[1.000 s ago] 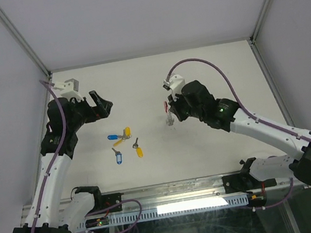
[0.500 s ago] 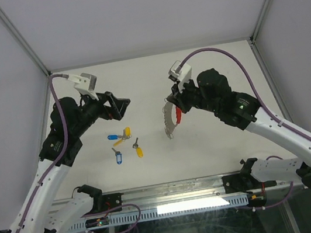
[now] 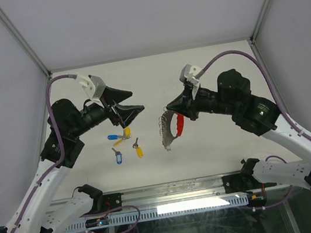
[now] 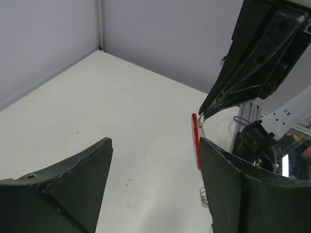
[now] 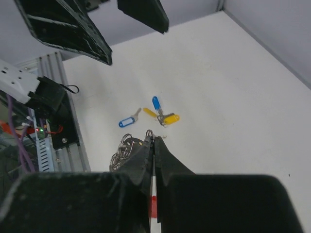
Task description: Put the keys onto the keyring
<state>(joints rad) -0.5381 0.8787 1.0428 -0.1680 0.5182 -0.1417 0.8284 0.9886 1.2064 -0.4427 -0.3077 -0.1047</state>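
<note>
Top view: left claw (image 3: 135, 101) spread wide, holding nothing. Right claw (image 3: 169, 108) pinched tight on the keyring (image 3: 178, 126), its crescent and chain dangling under the tip. Keys (image 3: 125, 143) on the desk (image 3: 212, 66), just nearward of the left claw.
Left wrist: keyring hangs beside one finger.
Right wrist: chain left of the tip, keys beyond.

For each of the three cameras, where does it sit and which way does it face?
Top external: above, behind the bases, looking down on the table; both arms show.
Left wrist: faces the right gripper holding the keyring; its own open fingers show.
Right wrist: looks down at the keys; its shut fingers show.
Both wrist views share the keyring.
</note>
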